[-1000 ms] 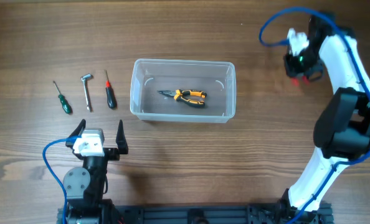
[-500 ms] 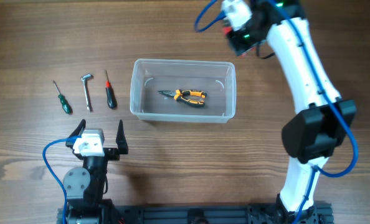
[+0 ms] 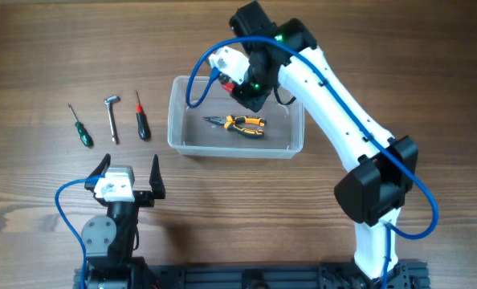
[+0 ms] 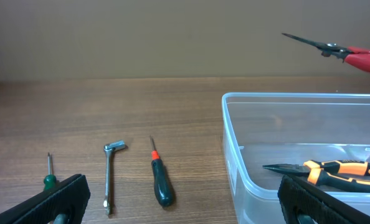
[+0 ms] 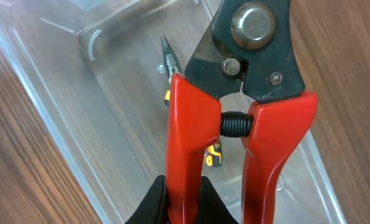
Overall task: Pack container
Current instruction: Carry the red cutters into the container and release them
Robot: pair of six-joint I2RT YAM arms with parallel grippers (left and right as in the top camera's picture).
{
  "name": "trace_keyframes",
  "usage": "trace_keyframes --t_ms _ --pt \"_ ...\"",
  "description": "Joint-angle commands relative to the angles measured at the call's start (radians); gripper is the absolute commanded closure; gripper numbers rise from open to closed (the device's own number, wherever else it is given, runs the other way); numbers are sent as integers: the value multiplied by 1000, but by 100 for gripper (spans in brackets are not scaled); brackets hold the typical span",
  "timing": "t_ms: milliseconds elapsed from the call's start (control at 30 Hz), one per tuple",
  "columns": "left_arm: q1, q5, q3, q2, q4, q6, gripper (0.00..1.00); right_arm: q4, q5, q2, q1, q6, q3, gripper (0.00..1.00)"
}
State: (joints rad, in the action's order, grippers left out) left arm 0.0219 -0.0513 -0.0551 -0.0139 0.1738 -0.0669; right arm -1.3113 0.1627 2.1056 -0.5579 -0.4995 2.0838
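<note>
The clear plastic container stands mid-table and holds orange-handled pliers. It also shows in the left wrist view and the right wrist view. My right gripper is shut on one handle of red-handled pliers and holds them over the container's back part. Their red handle and black tip show at the top right of the left wrist view. My left gripper is open and empty near the front left of the table.
Left of the container lie a green screwdriver, a small metal wrench and a dark-handled screwdriver with a red collar. The right arm reaches across from the table's right side.
My right arm swung from the far right across the back of the table to above the container, carrying the red-handled pliers. The left arm has not moved.
</note>
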Motion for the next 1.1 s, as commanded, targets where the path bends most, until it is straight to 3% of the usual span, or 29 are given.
trace_keyframes --t_ms 0,200,400,700,733,800,833,1067 --pt "8 -15 5 7 -2 -11 0 6 48 -35 -2 -62 -65 96" --pt "8 -15 5 7 -2 -11 0 78 51 -35 -2 -154 -238 96" --pt "8 -15 5 7 -2 -11 0 292 25 -35 1 -148 -423 96" --pt "8 -15 5 7 -2 -11 0 537 -18 -35 2 -110 -560 96" --pt "8 -15 5 7 -2 -11 0 548 -17 -35 2 -100 -568 92" --pt "8 -15 5 7 -2 -11 0 548 -17 -35 2 -98 -571 47" --pt "8 -15 5 7 -2 -11 0 550 -16 -35 2 -93 -571 39" --pt "8 -15 5 7 -2 -11 0 536 -5 -55 1 -5 -547 38"
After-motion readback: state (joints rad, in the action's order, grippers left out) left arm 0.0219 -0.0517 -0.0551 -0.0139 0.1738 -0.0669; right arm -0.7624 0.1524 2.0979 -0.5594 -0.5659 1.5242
